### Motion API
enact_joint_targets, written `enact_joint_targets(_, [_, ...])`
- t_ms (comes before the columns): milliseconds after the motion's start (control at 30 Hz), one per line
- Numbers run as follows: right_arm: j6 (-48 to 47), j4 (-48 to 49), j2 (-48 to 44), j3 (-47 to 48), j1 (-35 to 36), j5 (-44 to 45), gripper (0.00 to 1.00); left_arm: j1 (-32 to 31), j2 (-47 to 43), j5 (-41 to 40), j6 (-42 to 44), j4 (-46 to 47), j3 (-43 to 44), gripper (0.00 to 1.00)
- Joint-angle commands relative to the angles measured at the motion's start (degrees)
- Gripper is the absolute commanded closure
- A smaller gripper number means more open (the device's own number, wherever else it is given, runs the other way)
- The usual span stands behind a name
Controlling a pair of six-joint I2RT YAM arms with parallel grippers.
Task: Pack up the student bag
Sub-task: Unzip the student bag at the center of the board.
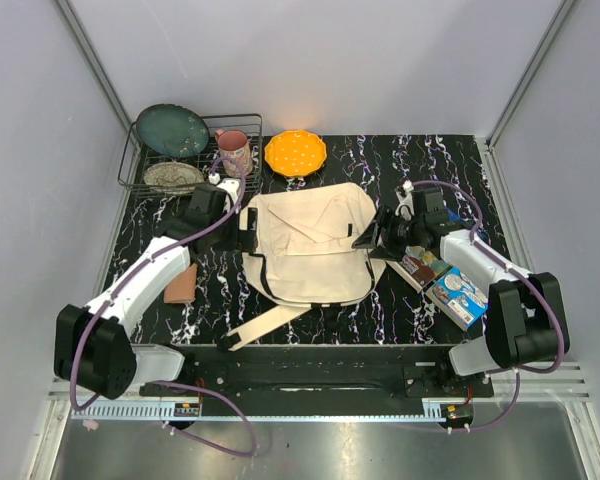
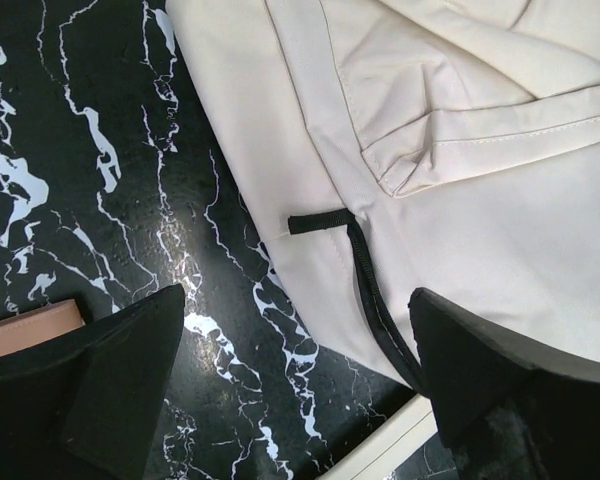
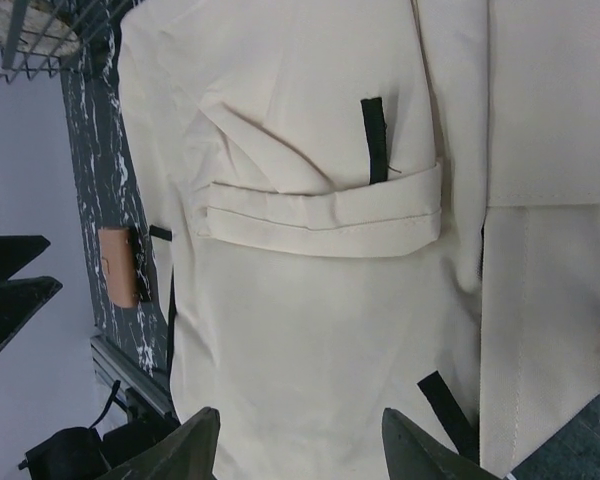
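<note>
Bag: student bag lies flat in the middle of the marbled table, flap down; one webbing strap trails toward the near edge; it is spread wide, so both sides can be reached.

Left hand: left gripper hangs over the bag's left edge with its jaws fully apart and nothing between them; the wrist view shows table under one finger and cream canvas under the other, straddling the seam where a black pull tab lies. Judged to be lined up on that edge.

Right hand: right gripper sits at the bag's right side; the jaws stand apart with canvas showing in the gap, nothing pinched that I can see; a pocket flap lies ahead of the fingers.

Why both sides: a soft bag slides or folds if pulled from one side — a hand at each edge looks meant to pin it and lift the opening.

Cargo, judged: a flat tan item lies left of the bag by the left arm; two printed boxes lie right of it by the right arm; each is close to the arm nearest it.

Not for packing, probably: a wire rack with dishes, a pink mug and an orange plate stand at the far edge, the rack right beside the left hand.

Stage: early — the bag looks shut and nothing shows inside it.
</note>
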Motion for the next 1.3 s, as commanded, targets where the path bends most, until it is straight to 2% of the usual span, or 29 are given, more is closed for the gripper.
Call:
enact_joint_targets(0, [1.3,1.4,0.8,2.5,2.2,2.8,0.3,-0.2,3.3,1.3,-1.1,0.8,3.0,0.01])
enact_joint_targets(167, [3.2,-0.1,1.8,1.7,2.5,10.4,0.29,-0.2,8.4,3.5,-1.1,0.4,3.9,0.01])
enact_joint_targets(467, [0.1,-4.4,4.3,4.0,2.8,13.2,0.35,-0.4,13.5,2.5,-2.6,0.5,4.1,0.04])
enact_joint_targets(633, [-1.4,-4.9,5.2,3.2,4.2,14.2,0.43,-1.1,12.9,4.2,-3.3,1.1,4.6,0.05])
enact_joint_targets(800, [-2.8,-5.2,7.3,2.7,5.0,13.8,0.44,-2.2,12.1,6.2,-3.2,1.9,5.1,0.05])
enact_joint_targets(1000, [-5.2,-7.3,7.9,2.4,6.1,19.2,0.47,-3.9,12.1,6.7,-3.1,1.8,5.1,0.06])
enact_joint_targets(1033, [-5.4,-7.3,8.0,2.4,6.0,19.2,0.55,-4.0,12.0,6.7,-3.1,1.9,5.1,0.06])
enact_joint_targets(1100, [-5.9,-7.4,8.6,2.5,6.2,19.2,0.62,-4.5,11.8,6.7,-3.1,1.8,5.2,0.06])
enact_joint_targets(1133, [-6.0,-7.4,8.7,2.5,6.2,19.3,0.8,-4.7,11.6,6.8,-3.0,1.7,5.4,0.07])
enact_joint_targets(1167, [-6.1,-7.3,8.9,2.6,6.3,19.5,0.87,-4.9,11.4,6.8,-3.0,1.7,5.5,0.07])
enact_joint_targets(1200, [-6.2,-7.3,9.0,2.6,6.2,19.7,0.89,-5.5,11.2,6.8,-2.8,1.6,5.6,0.08])
enact_joint_targets(1233, [-6.3,-7.3,9.1,2.7,6.4,19.7,1.0,-5.8,10.7,6.8,-2.7,1.6,5.6,0.08])
enact_joint_targets(1267, [-6.5,-7.4,9.1,2.8,6.3,19.7,1.0,-6.2,10.5,6.8,-2.7,1.7,5.6,0.08])
